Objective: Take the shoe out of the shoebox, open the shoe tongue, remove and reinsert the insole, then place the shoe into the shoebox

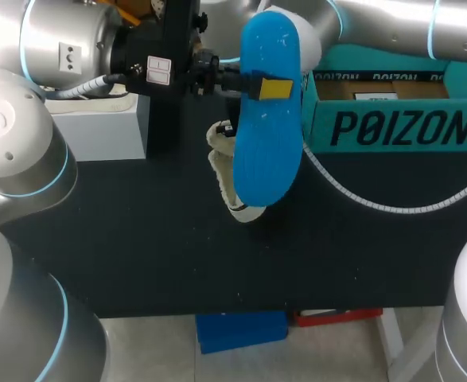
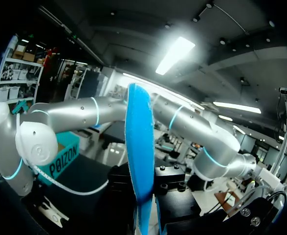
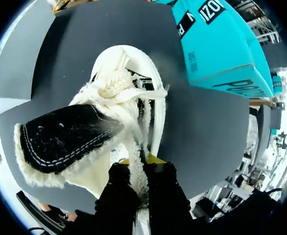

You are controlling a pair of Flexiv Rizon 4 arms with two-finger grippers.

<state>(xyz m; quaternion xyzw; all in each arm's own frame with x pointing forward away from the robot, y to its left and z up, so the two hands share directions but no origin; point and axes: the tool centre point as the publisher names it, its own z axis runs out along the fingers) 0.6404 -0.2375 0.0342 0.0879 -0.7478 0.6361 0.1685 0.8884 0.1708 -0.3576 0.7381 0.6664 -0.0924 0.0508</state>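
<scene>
Your left arm [image 1: 66, 40] comes in level from the side, above the surface [image 1: 138, 231]. Its left gripper [image 1: 270, 87] has its fingers clenched on the blue insole [image 1: 269, 151]. One yellow tip lies flat on the face turned to the head camera. The insole hangs lengthwise, clear of the surface, with its lower end over the shoe [image 1: 227, 179]. In the left wrist view you see the insole [image 2: 138, 161] edge-on, rising ahead of the fingers.

Your right arm [image 1: 376, 24] enters from the far right corner and passes over the teal shoebox [image 1: 400, 127]. Its end is hidden behind the insole in the head view. In the right wrist view the right gripper [image 3: 142, 162] points down at the shoe [image 3: 133, 98]. Its fingers are closed on the shoe's cream fleece edge. The black tongue [image 3: 65, 132] is folded out to one side. The shoe rests on the surface beside the shoebox [image 3: 221, 44], apart from it.
</scene>
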